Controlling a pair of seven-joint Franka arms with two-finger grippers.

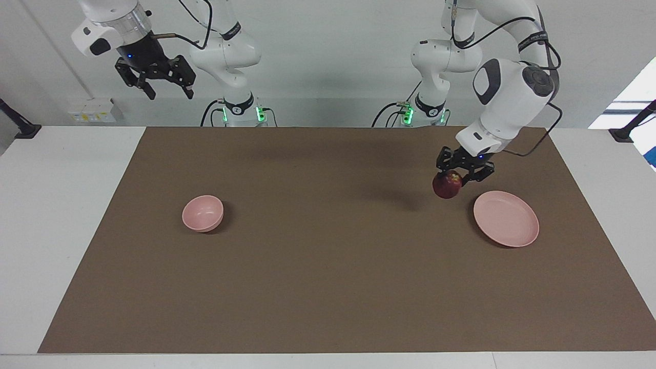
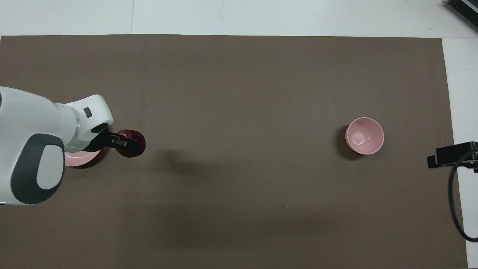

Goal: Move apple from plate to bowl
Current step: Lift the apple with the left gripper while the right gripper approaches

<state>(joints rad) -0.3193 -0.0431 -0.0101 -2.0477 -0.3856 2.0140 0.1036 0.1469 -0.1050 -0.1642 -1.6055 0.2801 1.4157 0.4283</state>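
**Apple lifted clear of plate**

Plate (image 1: 506, 219) sits bare on brown mat (image 1: 328, 287), toward left arm's end of table. Left gripper (image 1: 457, 177) pinches apple (image 1: 447, 185) w/ both fingers, up in the air over the mat just beside plate's rim. Bowl (image 1: 203, 212) stands well apart, toward right arm's end. Right gripper (image 1: 165, 84) waits high up, fingers spread, holding nothing.

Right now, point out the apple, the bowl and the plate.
apple (image 1: 446, 186): facing view, its round body below the left gripper (image 1: 459, 179).
bowl (image 1: 203, 212): facing view, inner wall.
plate (image 1: 506, 219): facing view, bare centre.
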